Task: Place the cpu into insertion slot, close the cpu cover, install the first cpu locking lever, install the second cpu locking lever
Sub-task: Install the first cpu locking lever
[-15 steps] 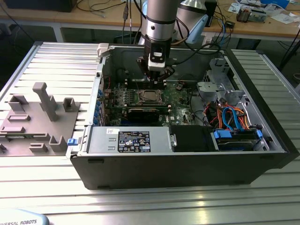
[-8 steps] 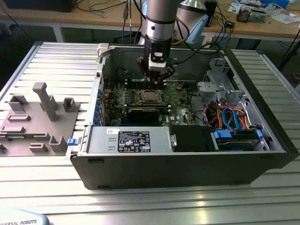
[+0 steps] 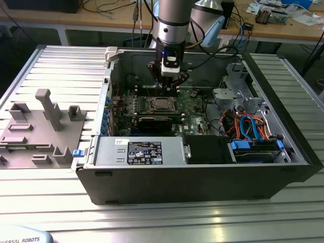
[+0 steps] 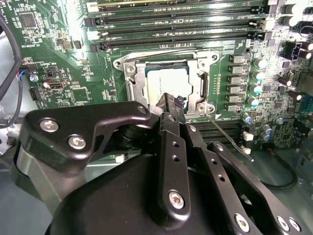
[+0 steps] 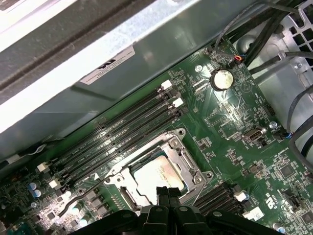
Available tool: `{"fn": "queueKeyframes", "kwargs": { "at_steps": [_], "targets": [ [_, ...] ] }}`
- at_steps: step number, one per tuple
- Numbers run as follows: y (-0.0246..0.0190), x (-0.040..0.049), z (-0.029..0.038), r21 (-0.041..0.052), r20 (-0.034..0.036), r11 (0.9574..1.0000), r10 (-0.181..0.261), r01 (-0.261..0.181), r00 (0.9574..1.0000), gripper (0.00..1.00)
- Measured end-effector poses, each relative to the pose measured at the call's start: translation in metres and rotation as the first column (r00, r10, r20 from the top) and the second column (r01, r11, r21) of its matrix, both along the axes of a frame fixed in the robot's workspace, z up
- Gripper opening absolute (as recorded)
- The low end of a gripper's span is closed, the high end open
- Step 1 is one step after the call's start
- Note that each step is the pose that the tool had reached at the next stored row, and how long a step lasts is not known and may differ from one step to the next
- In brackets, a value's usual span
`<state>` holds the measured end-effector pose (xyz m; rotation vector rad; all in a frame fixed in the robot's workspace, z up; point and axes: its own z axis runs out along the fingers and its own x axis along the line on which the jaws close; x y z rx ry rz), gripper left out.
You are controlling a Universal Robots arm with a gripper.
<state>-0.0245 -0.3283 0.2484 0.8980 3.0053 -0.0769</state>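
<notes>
We see the pincer (image 3: 169, 83) lowered into the open computer case (image 3: 202, 177), which lies on the slatted worktop (image 3: 152, 217). Its two fingers (image 5: 163, 192) are pressed together with nothing between them. We judge that this suits pushing better than picking up.

The cpu (image 4: 166, 81) already sits in the insertion slot (image 3: 153, 105), near the middle of the green circuit board (image 5: 230, 112), between the two banks of memory slots (image 5: 122, 127). The cpu cover (image 4: 139, 81) lies flat around it, with the chip's silver top showing through the square opening.

In the second wrist view the closed fingertips hover just over the socket's near edge. A thin wire locking lever (image 4: 230, 139) angles out from one socket corner, seemingly unlatched. We read the pincer's place as serving the lever work.
</notes>
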Motion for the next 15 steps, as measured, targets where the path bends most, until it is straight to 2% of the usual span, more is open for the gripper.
{"fn": "queueKeyframes", "kwargs": {
  "at_steps": [15],
  "targets": [
    [0.0000,0.0000,0.0000,0.0000,0.0000,0.9996,0.030,-0.030,0.9996,0.11]
  ]
}}
